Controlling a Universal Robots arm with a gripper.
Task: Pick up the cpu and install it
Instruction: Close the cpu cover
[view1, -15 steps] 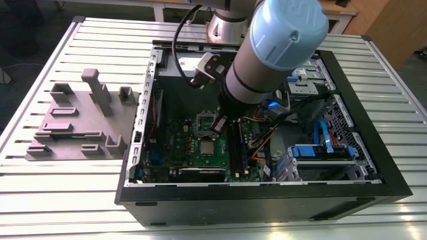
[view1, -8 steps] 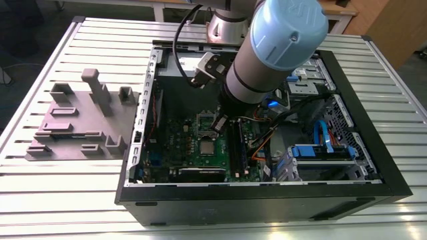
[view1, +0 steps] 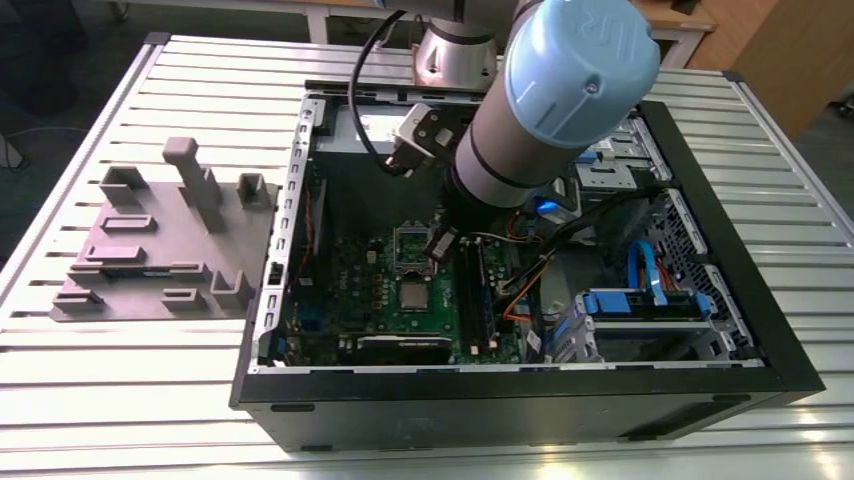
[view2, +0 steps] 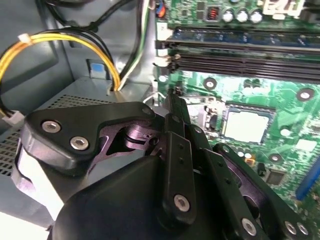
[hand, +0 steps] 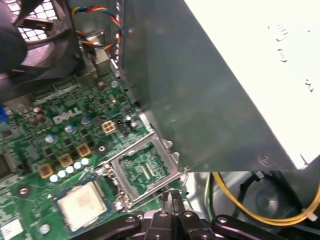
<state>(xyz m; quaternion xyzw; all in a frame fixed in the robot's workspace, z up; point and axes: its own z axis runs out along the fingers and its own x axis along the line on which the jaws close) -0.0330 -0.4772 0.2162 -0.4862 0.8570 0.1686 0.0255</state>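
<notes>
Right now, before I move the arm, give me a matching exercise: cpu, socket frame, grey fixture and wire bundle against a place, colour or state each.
1 cpu
2 socket frame
3 grey fixture
4 wire bundle

A on the slatted table
B swung open
C silver top, flat on the green board
D yellow

Pairs: 1-C, 2-B, 3-A, 4-D

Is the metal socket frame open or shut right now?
Open. In the first wrist view the socket frame is swung back off the cpu, whose silver top is uncovered.
</notes>
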